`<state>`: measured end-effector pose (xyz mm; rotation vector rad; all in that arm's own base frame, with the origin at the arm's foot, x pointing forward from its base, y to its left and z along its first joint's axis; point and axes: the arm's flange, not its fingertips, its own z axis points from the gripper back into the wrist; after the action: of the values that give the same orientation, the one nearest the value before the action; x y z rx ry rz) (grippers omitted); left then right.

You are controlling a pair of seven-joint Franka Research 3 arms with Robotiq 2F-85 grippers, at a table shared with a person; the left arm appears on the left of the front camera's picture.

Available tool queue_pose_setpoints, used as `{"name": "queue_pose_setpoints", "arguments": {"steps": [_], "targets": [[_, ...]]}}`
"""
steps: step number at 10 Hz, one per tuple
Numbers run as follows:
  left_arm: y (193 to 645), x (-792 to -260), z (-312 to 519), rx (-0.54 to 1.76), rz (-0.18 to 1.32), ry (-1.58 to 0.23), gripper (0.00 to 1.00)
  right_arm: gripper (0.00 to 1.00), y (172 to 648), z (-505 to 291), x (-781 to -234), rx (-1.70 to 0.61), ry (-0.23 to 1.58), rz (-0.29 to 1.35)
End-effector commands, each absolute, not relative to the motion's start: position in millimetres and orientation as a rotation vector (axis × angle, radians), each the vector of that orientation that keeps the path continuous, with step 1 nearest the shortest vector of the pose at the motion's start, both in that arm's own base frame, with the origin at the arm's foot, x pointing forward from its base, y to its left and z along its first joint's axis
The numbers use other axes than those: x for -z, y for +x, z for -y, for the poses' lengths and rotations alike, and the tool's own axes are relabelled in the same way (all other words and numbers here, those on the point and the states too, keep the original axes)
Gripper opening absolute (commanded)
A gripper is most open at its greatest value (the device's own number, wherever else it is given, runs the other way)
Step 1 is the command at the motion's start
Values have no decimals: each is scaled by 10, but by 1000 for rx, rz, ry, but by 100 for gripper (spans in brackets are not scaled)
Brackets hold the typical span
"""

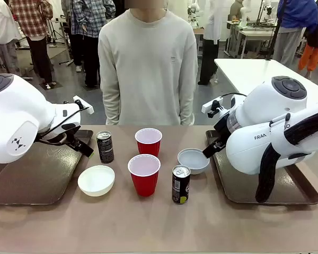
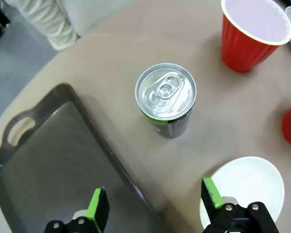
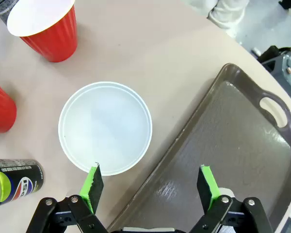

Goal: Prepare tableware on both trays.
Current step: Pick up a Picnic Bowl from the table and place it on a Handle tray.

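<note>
Between the two dark brown trays point(image 1: 21, 180) point(image 1: 244, 188), all the tableware stands on the table. One black can point(image 1: 105, 146) is next to the left tray, with the white bowl point(image 1: 96, 180) in front of it. Two red cups point(image 1: 148, 141) point(image 1: 144, 174) stand in the middle, the second can point(image 1: 180, 184) is front right, and the grey-blue bowl point(image 1: 193, 160) is beside the right tray. My left gripper point(image 2: 153, 206) hangs open over the left tray's rim point(image 2: 111, 155), short of the can point(image 2: 166, 97). My right gripper point(image 3: 150, 184) is open, one finger over the grey-blue bowl's point(image 3: 105, 127) edge, the other over the tray point(image 3: 233, 160).
A person in a pale sweater point(image 1: 147, 69) stands at the table's far side, hands out of sight. Both trays hold nothing. Another white table point(image 1: 259, 74) stands behind on the right, and other people are farther back.
</note>
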<state>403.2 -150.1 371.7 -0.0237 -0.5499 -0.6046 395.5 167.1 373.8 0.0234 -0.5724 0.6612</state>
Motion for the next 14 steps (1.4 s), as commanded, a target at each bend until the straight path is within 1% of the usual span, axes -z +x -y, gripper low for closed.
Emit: {"name": "queue_pose_setpoints", "arguments": {"steps": [1, 14], "targets": [[4031, -3716, 1501, 605, 550, -24, 100, 100, 3954, -1671, -3738, -661, 23, 572], [4031, -3716, 1501, 605, 550, -24, 100, 100, 3954, -1671, -3738, -661, 23, 572]]}}
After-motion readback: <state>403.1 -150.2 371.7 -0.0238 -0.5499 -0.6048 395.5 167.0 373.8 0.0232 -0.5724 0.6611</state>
